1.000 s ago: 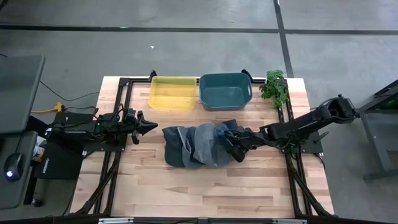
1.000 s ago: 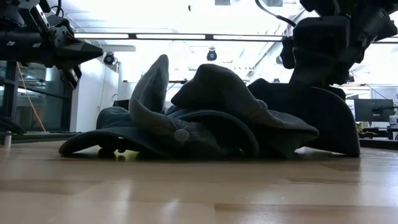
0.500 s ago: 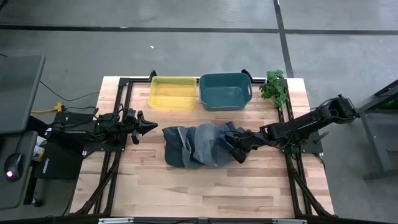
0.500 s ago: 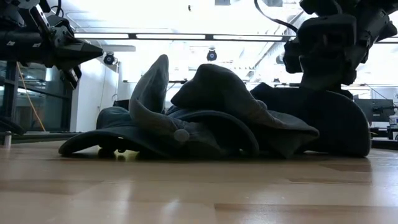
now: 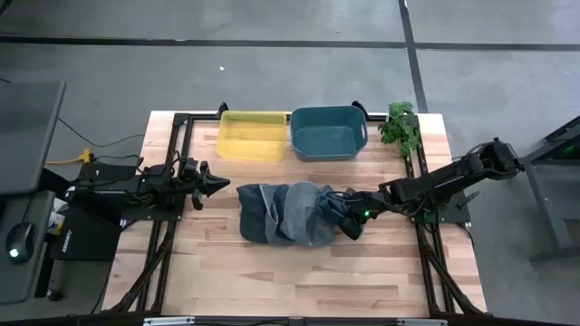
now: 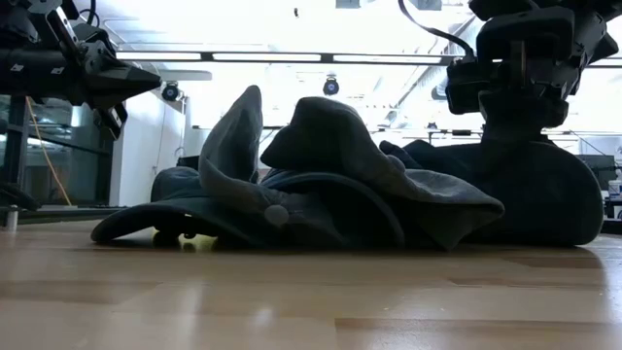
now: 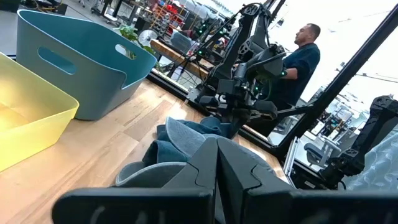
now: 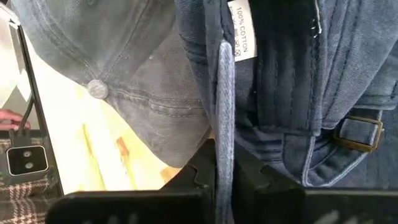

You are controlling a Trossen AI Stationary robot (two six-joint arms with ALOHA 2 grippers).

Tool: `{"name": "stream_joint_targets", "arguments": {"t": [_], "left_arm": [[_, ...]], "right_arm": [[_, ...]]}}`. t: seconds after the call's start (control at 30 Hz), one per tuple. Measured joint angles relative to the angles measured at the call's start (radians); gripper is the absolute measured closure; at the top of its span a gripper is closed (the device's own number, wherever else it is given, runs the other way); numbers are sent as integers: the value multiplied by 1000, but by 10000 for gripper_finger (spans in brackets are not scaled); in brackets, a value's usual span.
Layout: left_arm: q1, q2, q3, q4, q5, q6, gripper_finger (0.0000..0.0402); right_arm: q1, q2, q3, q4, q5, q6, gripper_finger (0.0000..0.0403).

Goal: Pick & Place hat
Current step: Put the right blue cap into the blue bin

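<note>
A pile of several denim hats (image 5: 285, 213) lies in the middle of the table. The rightmost is a dark blue hat (image 5: 337, 210) that rests on the wood and leans on the pile. Its inside, with a white label and a buckle strap (image 8: 357, 132), shows in the right wrist view, beside a grey cap (image 8: 118, 68). My right gripper (image 5: 348, 217) is shut on this blue hat. My left gripper (image 5: 221, 184) hangs shut above the table, just left of the pile, touching nothing. My right gripper pinches a thin edge of the dark blue hat (image 8: 224, 118), seen edge-on, between its two fingers. The fingers reach in from the table's right side, low over the wood. The hat (image 6: 530, 199) still rests on the table, against the pile.
A yellow bin (image 5: 252, 136) and a teal bin (image 5: 328, 133) stand side by side at the far edge, with a green plant (image 5: 400, 127) to their right. Bare wood lies near the front edge. A person (image 7: 301, 56) stands in the room beyond the table.
My right gripper has shut on the edge of the dark blue hat. The hat's right part has spread farther to the right and looks rounder and lower than before. The rest of the pile has stayed where it was.
</note>
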Motion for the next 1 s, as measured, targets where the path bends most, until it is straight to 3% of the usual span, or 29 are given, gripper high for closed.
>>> {"name": "stream_joint_targets", "arguments": {"t": [0.13,0.3,0.5,0.73,1.0], "left_arm": [[0,0,0,0,0,0,401],[0,0,0,0,0,0,401],[0,0,0,0,0,0,401],[0,0,0,0,0,0,401],[0,0,0,0,0,0,401]], "right_arm": [[0,-9,45,-110,-5,-27,396],[0,-13,210,-459,31,-132,398],[0,-13,429,-747,154,-257,398],[0,-13,614,-884,424,-429,398],[-17,-13,678,-859,775,-705,398]]}}
